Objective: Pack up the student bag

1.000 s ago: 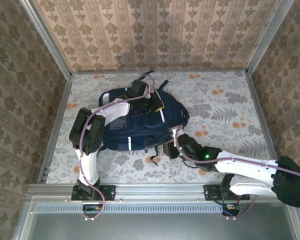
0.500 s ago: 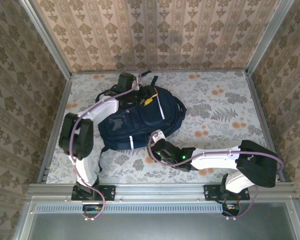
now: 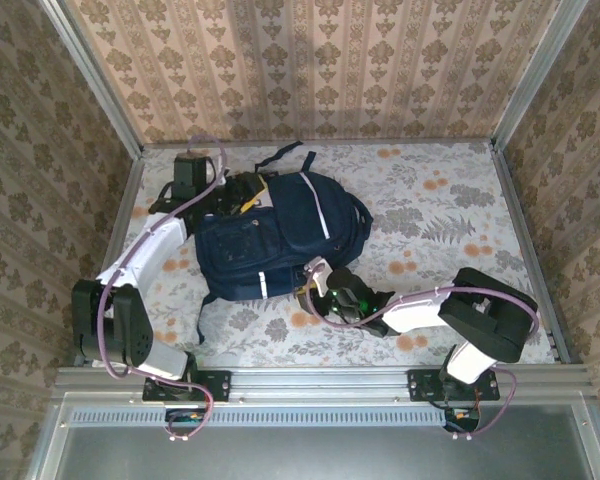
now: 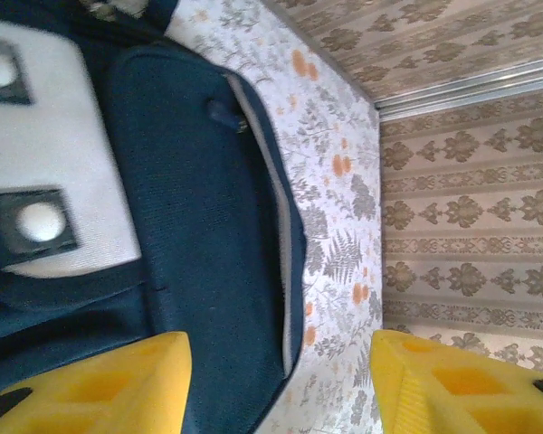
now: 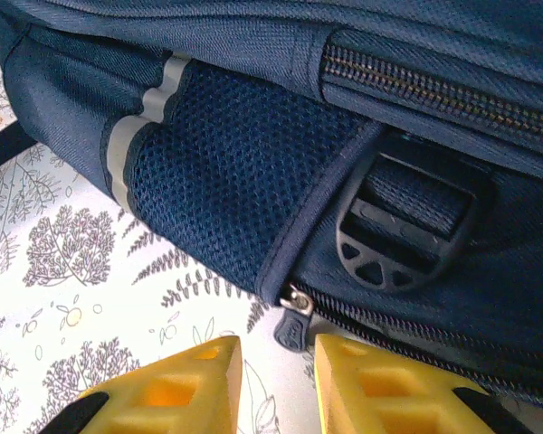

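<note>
I read right gripper as nearer: jaws narrowly apart, empty; zipper pull just ahead, on near edge of bag. Left gripper wide apart, empty, at bag's far-left end.

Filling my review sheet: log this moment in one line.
backpack flat on table; left jaws open at its far end; right jaws open by zipper pull

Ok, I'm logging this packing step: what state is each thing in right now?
student bag, lying flat on the table.
side zip, open where it shows.
zip pull, hanging loose, not gripped.
left gripper, open wide, empty.
right gripper, slightly open, holding nothing, just short of the zip pull.
</note>
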{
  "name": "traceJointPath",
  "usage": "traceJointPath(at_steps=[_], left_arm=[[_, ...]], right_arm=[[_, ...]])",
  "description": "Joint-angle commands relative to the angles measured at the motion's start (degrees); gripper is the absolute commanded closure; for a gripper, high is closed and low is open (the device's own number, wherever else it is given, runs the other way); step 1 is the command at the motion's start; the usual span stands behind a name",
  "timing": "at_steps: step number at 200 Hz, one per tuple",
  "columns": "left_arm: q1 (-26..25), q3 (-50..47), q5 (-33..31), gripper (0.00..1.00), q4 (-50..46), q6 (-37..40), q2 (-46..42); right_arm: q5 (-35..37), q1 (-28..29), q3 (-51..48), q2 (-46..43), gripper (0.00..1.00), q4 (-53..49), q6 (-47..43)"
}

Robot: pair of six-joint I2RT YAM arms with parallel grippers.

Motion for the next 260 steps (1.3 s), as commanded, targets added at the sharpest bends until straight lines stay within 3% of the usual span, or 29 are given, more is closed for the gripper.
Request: traceJointPath(at_steps=[1,97,143,190,233,260], left_arm=[[1.58,-1.51,3.59,0.45,0.93,2.06,-0.47],[4.45,-5.04,7.44,0.46,7.63,-2.49,0.37],[5.38,-5.56,7.57,0.46,8.0,-2.92,-0.22],[6.17,-6.48,7.83,0.46,9.22,-3.52,-0.03],[6.44,-6.49,8.21,0.46,9.99,-3.64,0.35],[6.58,-6.73,8.3,0.46,9.9,-3.48,0.39]], right_arm=[[-2.52,-0.02,1.96,2.69,0.71,1.1,1.44],[-2.57,1.04,4.79,5.3,0.69,-3.86,3.16],[-3.75,0.83,5.36,1.09,0.65,-9.1,4.81],[-5.92,-1.09,-1.12,0.08,0.61,1.67,2.99],[-8.69,-1.91,-3.69,10.92,0.58,19.89,-2.4],[-8.36,-1.76,-2.19,15.07,0.59,21.66,-0.65]])
